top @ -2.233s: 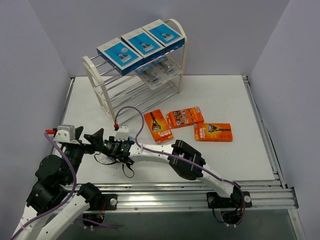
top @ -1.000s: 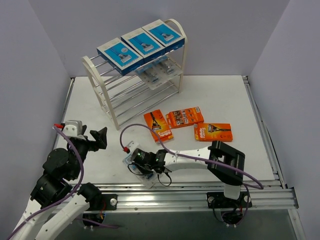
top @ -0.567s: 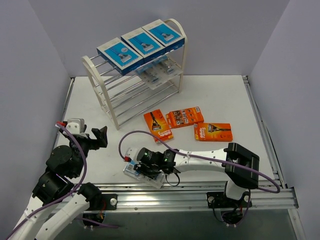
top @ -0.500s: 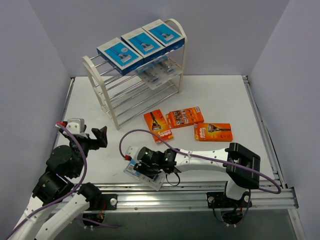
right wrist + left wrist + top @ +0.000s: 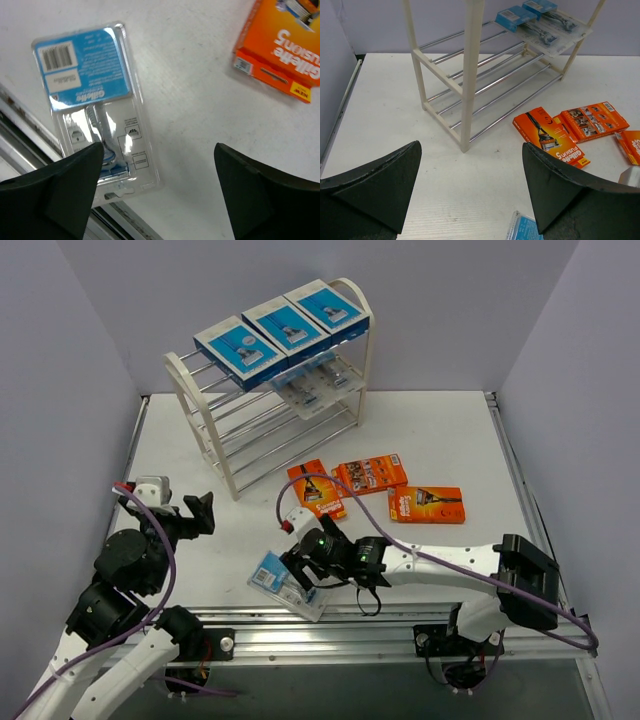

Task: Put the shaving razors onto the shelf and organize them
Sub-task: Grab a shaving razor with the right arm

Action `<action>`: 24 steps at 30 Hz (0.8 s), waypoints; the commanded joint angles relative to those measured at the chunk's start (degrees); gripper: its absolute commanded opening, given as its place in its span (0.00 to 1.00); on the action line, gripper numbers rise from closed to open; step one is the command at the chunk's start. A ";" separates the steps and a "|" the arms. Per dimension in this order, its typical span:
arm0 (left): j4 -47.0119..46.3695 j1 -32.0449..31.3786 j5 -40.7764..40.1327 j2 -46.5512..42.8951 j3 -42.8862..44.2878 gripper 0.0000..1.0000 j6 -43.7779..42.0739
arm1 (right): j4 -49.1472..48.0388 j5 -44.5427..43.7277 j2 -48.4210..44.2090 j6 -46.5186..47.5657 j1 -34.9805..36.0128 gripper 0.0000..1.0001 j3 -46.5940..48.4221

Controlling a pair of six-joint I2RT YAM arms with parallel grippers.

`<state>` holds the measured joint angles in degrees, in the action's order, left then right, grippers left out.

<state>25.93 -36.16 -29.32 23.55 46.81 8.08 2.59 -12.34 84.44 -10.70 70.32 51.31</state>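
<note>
Right gripper (image 5: 160, 200) first: low over the near edge of the desk (image 5: 450, 430), arm stretched along the front, jaws released and spread wide, grasping nothing. Directly beneath, flat on the desk, a clear blister pack (image 5: 95, 110): blue card with barcode facing up, razor visible through the plastic, lower end reaching over the metal rail (image 5: 400, 632). Contact with the fingers: none. Just beyond it, a first orange pack (image 5: 316, 492), then a second orange pack (image 5: 369, 473) and a third orange pack (image 5: 427, 504) further right, all loose on the desk, lying between that blister pack and the shelf (image 5: 205, 435). Up on the shelf: three blue boxes (image 5: 285, 323) side by side on the top tier, two shelved blister packs (image 5: 315, 388) one tier down at the right end. Left gripper (image 5: 470, 200) off at the left, well apart from every pack, jaws released, nothing between them, facing the shelf's near end.
</note>
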 commanded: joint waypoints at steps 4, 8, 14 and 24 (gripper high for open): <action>-0.71 0.57 0.58 0.97 1.62 0.91 -0.87 | -2.31 -9.38 -5.86 -23.30 -1.42 1.00 -4.98; -0.62 0.74 1.02 1.06 1.53 0.91 -0.78 | -5.49 -8.93 -9.20 -32.79 -1.59 0.95 -9.73; -0.62 1.18 2.25 1.85 1.71 0.91 -0.78 | -4.35 -11.30 -14.56 -48.94 1.91 0.80 -13.60; -0.97 2.58 3.57 2.55 1.62 0.91 -0.69 | -6.20 -16.22 -17.48 -65.48 13.34 0.70 -19.23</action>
<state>26.00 -34.46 -27.03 25.47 46.81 7.84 -3.53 -22.98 67.33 -67.99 80.71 32.38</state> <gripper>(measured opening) 0.913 0.707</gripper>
